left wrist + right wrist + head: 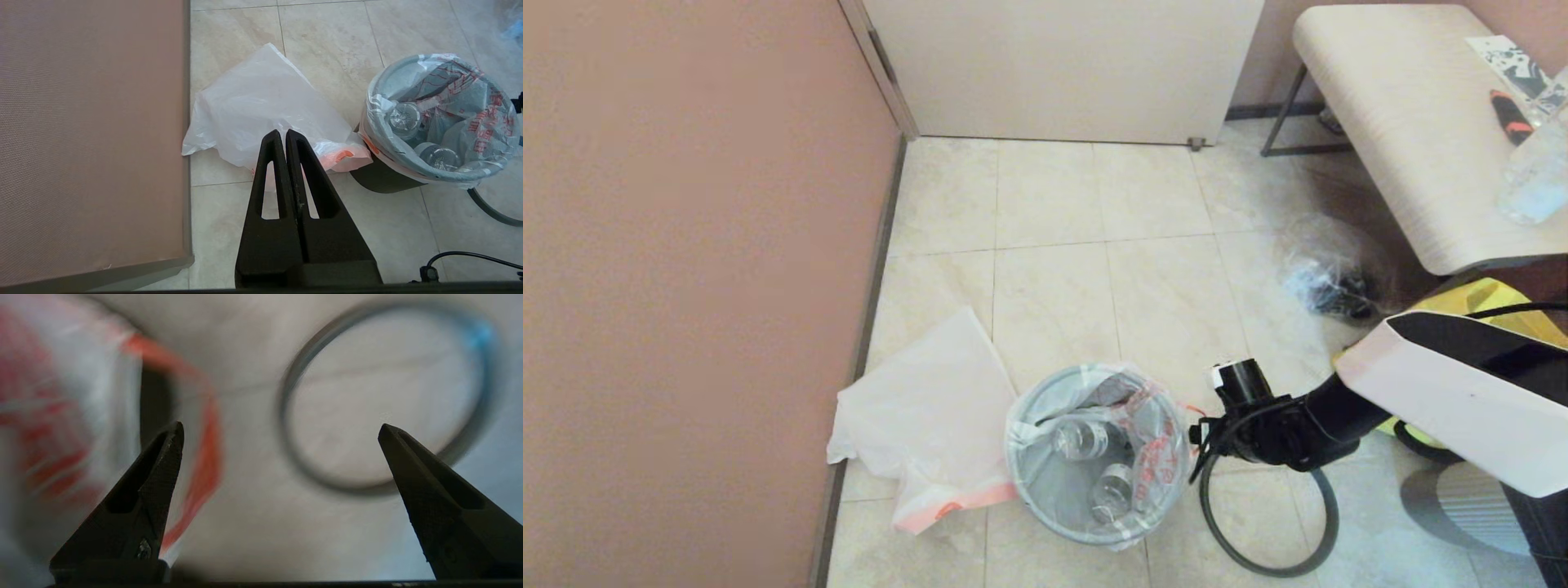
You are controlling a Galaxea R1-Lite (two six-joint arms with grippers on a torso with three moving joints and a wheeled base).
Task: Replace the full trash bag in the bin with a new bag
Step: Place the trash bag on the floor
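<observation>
A translucent white full trash bag (1131, 441), printed with red lettering and edged by an orange-red handle, lined the black bin (380, 179). Beside it lay the new bag (931, 416), plain white with an orange-red handle. A dark grey hoop (1262, 523) rested on cream, faintly veined floor tiles (1152, 278). The wall (686, 286) was dusty pink, a fabric tote (1494, 298) bright yellow, and the black jaws of both grippers had long slots cut through them.

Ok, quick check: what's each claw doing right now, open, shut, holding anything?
Left claw: shut, empty, above the new bag.
Right claw: open, empty, beside the full bag in the bin.
</observation>
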